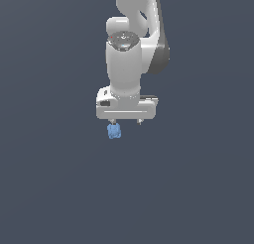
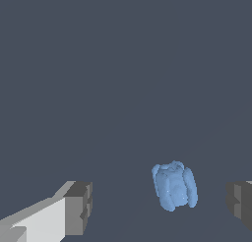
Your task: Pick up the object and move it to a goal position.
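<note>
The object (image 1: 114, 132) is a small lumpy light-blue blob on the dark grey floor. It lies just below the white gripper (image 1: 126, 122), under the finger on the exterior view's left. The gripper points straight down and is open, with its two short fingertips set wide apart. In the wrist view the object (image 2: 174, 185) lies in the gap between the two grey fingers (image 2: 78, 206), nearer to the right finger and touching neither. The gripper (image 2: 160, 205) holds nothing. The object is much narrower than the gap.
The white arm (image 1: 130, 49) rises behind the gripper to the top edge of the exterior view. Flat dark grey floor (image 1: 49, 178) spreads on all sides. No other object or marker shows.
</note>
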